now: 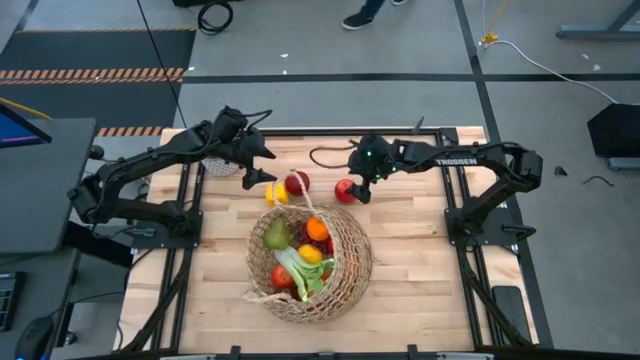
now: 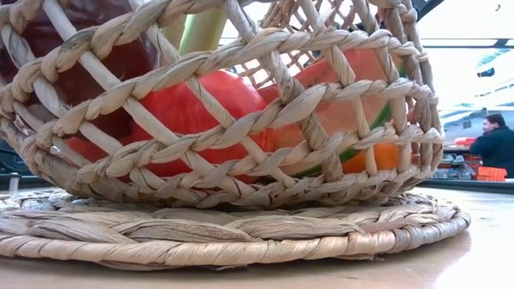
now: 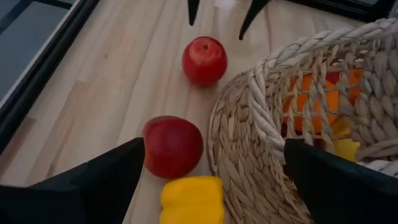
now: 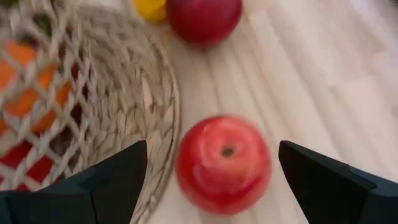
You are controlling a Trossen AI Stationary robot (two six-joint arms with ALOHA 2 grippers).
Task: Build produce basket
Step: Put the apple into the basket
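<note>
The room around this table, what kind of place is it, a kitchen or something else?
Probably a robotics lab or workshop, not a kitchen. The wooden table sits in a black metal frame on a grey concrete floor with striped hazard tape, and loose cables trail across the floor.

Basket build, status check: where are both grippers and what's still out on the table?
Right gripper open over red apple. Left gripper open above darker apple and yellow piece. Basket part filled. Nothing blocking.
</note>
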